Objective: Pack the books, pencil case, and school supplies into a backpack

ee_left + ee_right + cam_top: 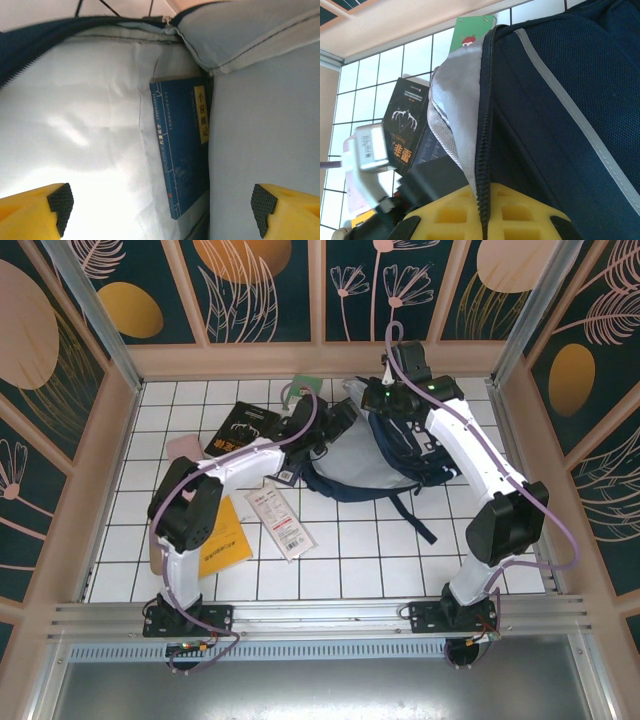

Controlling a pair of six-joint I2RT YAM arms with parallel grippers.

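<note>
Starting nearest the arm bases, the yellow-orange book (222,540) lies flat on the white-tiled tabletop (360,560) at about eight o'clock from the backpack (397,455). The white packet (280,522) of school supplies is just beside it, on the side toward the bag. Both look thin, light and flush to the tiles, so I'd guess a tool has to catch an edge or slide them before lifting, and the packet will likely bend. Farther out, at about nine o'clock, the pink pencil case (182,447) sits next to the black book (240,428). The pouch looks soft and should squeeze easily across its narrow middle, while the book is stiff and its smooth cover may slip. The backpack lies mid-tabletop with its mouth turned toward ten o'clock, a limp fabric thing that I expect sags unless its rim is held. The right tool (482,212) is pinched closed on the zipper edge of that mouth, propping it open. The left tool (160,207) is down inside the opening, its pads (60,202) spread wide with nothing between them. Against the pale grey lining a navy book (180,150) stands on edge in the fold between two panels, the one thing I can make out in there. Farthest, at about eleven o'clock near the back wall, the green book (305,388) lies just beyond the bag's rim.
</note>
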